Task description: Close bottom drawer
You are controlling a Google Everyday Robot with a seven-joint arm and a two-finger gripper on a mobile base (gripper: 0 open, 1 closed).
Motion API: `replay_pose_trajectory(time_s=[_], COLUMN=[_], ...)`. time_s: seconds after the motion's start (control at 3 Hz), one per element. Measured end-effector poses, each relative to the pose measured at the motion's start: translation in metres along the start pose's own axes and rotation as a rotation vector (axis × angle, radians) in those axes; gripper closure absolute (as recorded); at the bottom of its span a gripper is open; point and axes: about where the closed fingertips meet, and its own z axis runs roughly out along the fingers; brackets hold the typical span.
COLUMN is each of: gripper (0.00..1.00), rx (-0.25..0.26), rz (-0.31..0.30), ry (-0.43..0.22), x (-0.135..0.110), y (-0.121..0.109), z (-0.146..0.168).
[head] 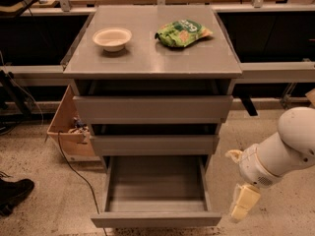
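I'm at the approach: bottom drawer (156, 186) stands pulled out, my hand (244, 203) hangs beside its right front corner, grip open; next I'd swing before the front and push.

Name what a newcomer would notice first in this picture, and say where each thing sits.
The grey bottom drawer stands pulled far out of the grey cabinet, near the floor. The robot's cream gripper hangs low beside that drawer's front corner, on the picture's right. On the cabinet top lie a pale round bowl and a green snack bag.
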Motion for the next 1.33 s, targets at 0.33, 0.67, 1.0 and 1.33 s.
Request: replay_pose_trajectory(time_s=[0.33, 0.67, 1.0, 1.33], gripper=[0.0, 0.0, 0.0, 0.0], rx=[0.004, 0.02, 0.018, 0.04], rz=[0.003, 0.015, 0.057, 0.097], ry=[-0.002, -0.011, -0.036, -0.071], x=[-0.001, -0.005, -0.001, 0.013], y=[0.001, 0.002, -0.011, -0.042], z=[0.002, 0.008, 0.054, 0.122])
